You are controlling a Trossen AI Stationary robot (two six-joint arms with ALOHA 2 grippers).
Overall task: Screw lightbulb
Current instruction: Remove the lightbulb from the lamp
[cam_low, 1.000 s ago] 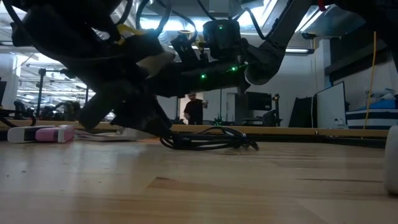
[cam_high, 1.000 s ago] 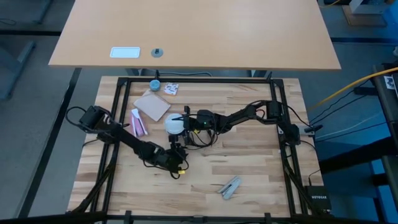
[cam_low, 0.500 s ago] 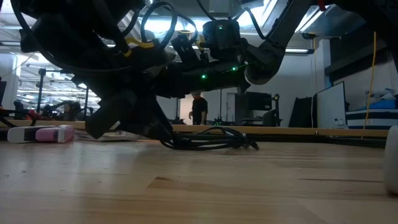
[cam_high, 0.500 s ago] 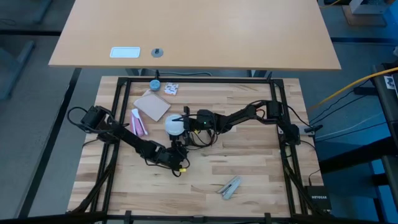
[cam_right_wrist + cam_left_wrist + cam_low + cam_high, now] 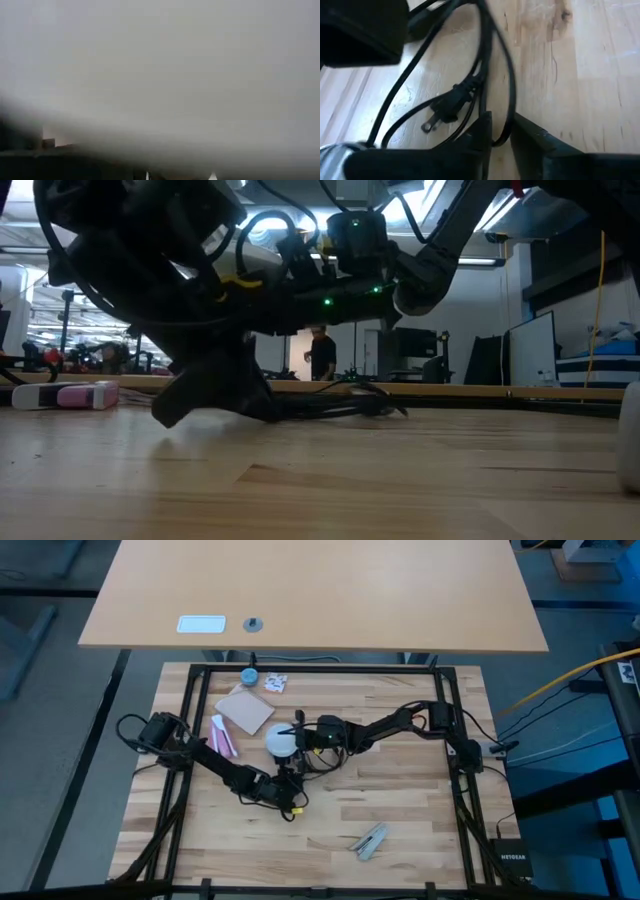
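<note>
Lightbulb [image 5: 281,739] — between right fingers [image 5: 300,736]

Lightbulb [image 5: 281,739] mid-table, right gripper [image 5: 300,736] beside it

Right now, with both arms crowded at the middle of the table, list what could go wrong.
1. The left end effector has the black cord running between its fingers; pulling away could drag the cord and whatever it is attached to.
2. The right end effector sits against the lightbulb, whose frosted white fills its wrist view; a tug on the cord might shift things under the bulb.
3. The two arms nearly meet beside the bulb, so they could collide.
</note>
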